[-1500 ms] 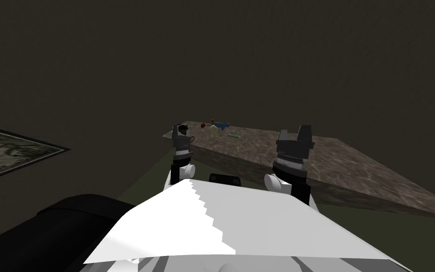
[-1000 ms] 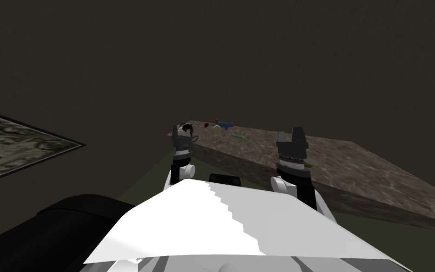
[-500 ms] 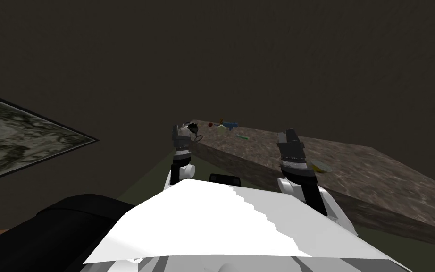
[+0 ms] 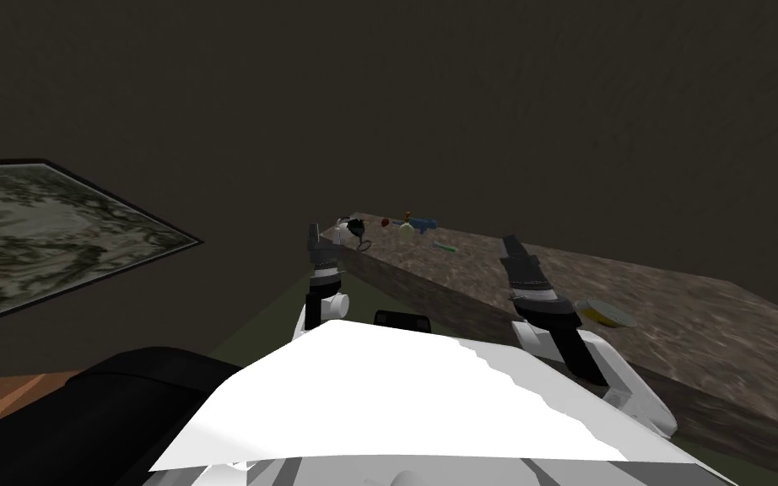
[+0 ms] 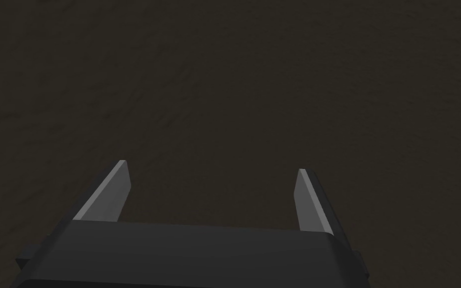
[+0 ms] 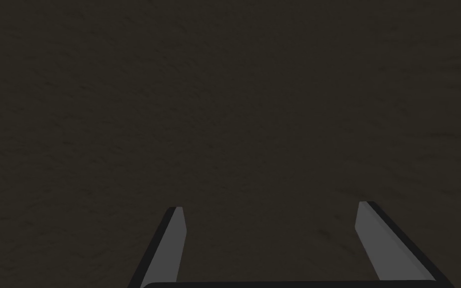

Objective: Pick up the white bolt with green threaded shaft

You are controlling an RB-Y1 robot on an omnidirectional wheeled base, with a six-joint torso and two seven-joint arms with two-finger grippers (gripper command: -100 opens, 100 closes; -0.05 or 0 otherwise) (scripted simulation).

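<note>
Currently you are at the approach step: nothing is held and neither arm is at the target. The bolt [image 4: 444, 247] lies flat on the table [image 4: 683, 325], towards its far left end, and reads as a thin green sliver; its white head is too small to confirm. Further back on the table from it sit a blue item [image 4: 426, 224], a pale bottle-like item [image 4: 407, 226] and a small red item [image 4: 385, 222], with a black looped item [image 4: 356, 228] at the table's left corner. A yellow-green disc [image 4: 607, 312] lies well apart, at the table's near edge. The left gripper [image 5: 212, 166] is raised beside the table's left corner, jaws spread and empty. The right gripper [image 4: 510, 243] is raised over the table's near edge, jaws likewise spread and empty. In my judgement the right arm is the nearer one; your next move should carry it across the table, descend over the shaft, and align the fingers across it before closing.
</note>
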